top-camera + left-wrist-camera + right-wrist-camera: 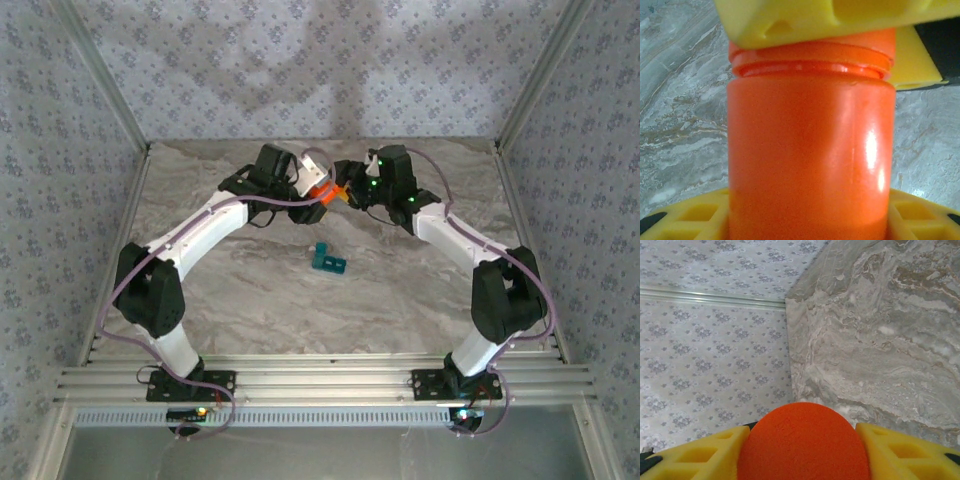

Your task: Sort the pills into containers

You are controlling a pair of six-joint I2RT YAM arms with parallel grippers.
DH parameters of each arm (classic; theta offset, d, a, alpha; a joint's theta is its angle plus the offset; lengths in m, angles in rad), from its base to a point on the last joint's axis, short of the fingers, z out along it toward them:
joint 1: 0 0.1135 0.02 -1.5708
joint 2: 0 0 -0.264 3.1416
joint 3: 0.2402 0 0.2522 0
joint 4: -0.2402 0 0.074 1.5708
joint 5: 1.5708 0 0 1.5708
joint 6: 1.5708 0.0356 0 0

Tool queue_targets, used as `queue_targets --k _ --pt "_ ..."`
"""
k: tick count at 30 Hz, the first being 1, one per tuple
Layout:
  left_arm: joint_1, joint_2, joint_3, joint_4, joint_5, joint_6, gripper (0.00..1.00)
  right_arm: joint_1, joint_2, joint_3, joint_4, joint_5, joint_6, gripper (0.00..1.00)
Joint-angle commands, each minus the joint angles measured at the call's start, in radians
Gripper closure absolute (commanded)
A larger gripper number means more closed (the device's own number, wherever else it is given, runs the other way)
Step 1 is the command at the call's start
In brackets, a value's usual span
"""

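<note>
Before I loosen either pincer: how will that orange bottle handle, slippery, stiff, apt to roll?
The orange bottle shows a bright glossy highlight on its wall, so it may be slippery in the left pincer. It shows no dent under the squeeze, so it is probably stiff. Being cylindrical, it would likely roll if laid on the table.

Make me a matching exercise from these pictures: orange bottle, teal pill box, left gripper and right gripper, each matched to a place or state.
Things:
1. orange bottle
2. teal pill box
3. left gripper
4. right gripper

Places or states:
a. shut on the bottle's round end
b. lies alone on the table
c. held between two grippers
d. shut on the bottle's wide body

Pairs: 1-c, 2-b, 3-d, 4-a
</note>
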Motion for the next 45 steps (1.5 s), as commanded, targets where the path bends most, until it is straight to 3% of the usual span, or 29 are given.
queue_targets --k 1,6,10,13,18,21,27,33,45 --pt "0.000 0.002 0.038 0.023 0.029 -0.024 1.00 0.003 0.006 -0.001 0.000 -0.024 -0.005 0.52" --pt "0.044 -0.008 0.044 0.048 0.157 -0.112 1.00 -0.033 0.000 -0.026 0.037 -0.058 -0.076 0.58" --pt "0.080 -0.041 0.023 0.119 0.304 -0.201 1.00 -0.079 0.008 -0.075 0.167 -0.147 -0.194 0.56" --pt "0.087 -0.042 0.031 0.128 0.333 -0.231 1.00 -0.097 0.016 -0.092 0.228 -0.191 -0.243 0.54" --pt "0.087 -0.033 0.041 0.087 0.282 -0.203 1.00 -0.112 0.001 -0.070 0.246 -0.215 -0.183 0.26" --pt "0.084 -0.033 0.036 0.064 0.229 -0.173 1.00 -0.125 -0.042 -0.056 0.176 -0.181 -0.159 0.19" --pt "0.049 -0.032 0.036 0.020 0.085 -0.091 1.00 -0.177 -0.087 -0.062 -0.061 -0.035 -0.050 0.18" --pt "-0.016 -0.011 0.058 -0.039 -0.029 0.018 1.00 -0.163 -0.085 -0.067 -0.085 0.000 -0.008 0.18" --pt "-0.038 0.010 0.081 -0.049 -0.033 0.038 1.00 -0.081 -0.042 -0.008 -0.078 0.013 0.001 0.19"
